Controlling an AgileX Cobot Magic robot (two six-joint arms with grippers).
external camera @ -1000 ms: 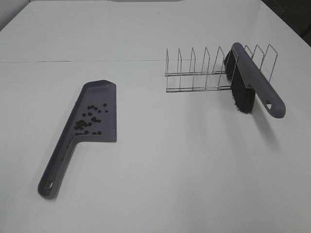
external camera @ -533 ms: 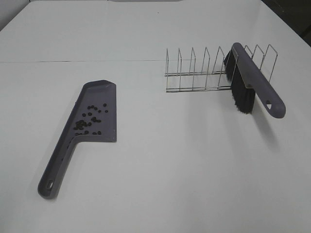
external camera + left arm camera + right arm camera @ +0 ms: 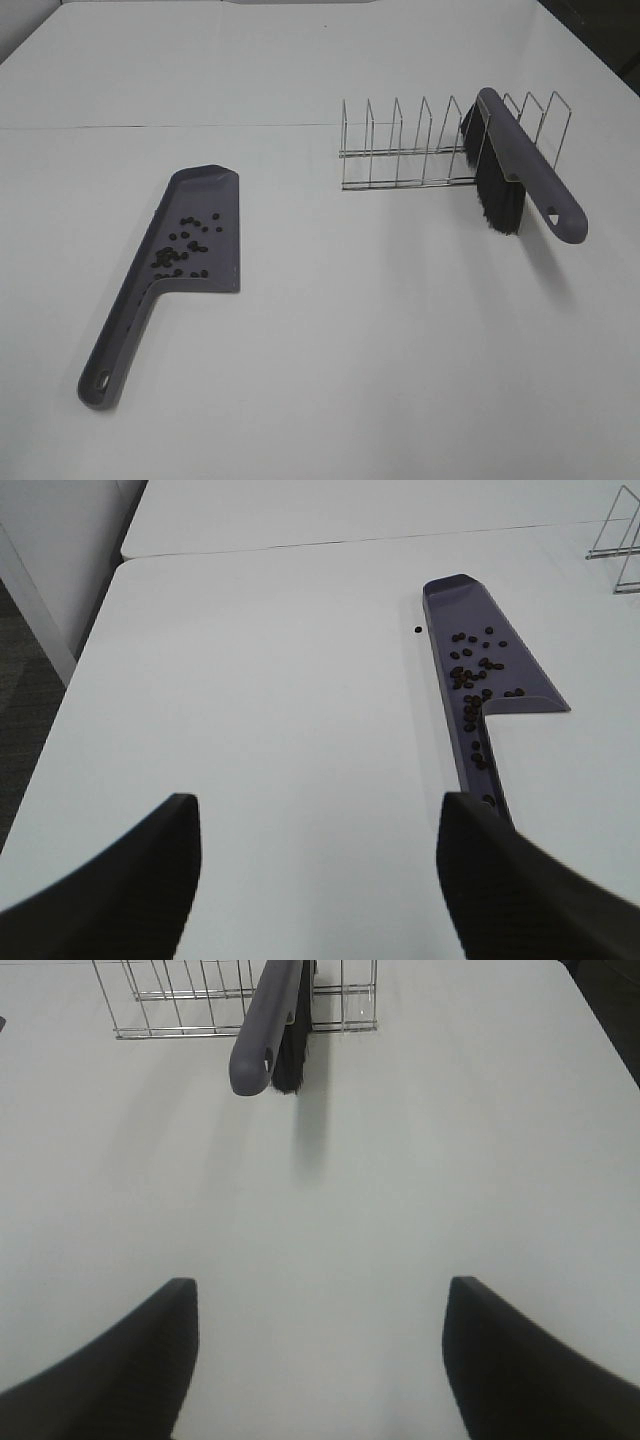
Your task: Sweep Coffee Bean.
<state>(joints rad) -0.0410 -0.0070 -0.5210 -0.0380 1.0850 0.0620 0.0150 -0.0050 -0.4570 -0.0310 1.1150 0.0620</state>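
In the grey-purple dustpan (image 3: 196,235) lie the coffee beans (image 3: 184,250), tiny, dark and oval, most in the pan, a few in the handle channel, one stray on the table (image 3: 250,680) just beside its far corner. We judge sweeping nearly done, so we should keep the pan level. The brush (image 3: 515,170) rests in the wire rack (image 3: 400,150). Our left gripper (image 3: 318,865) and right gripper (image 3: 320,1350) stand wide, empty.

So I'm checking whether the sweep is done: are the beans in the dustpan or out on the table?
Nearly all in: the beans lie in the dustpan; one sits on the table.
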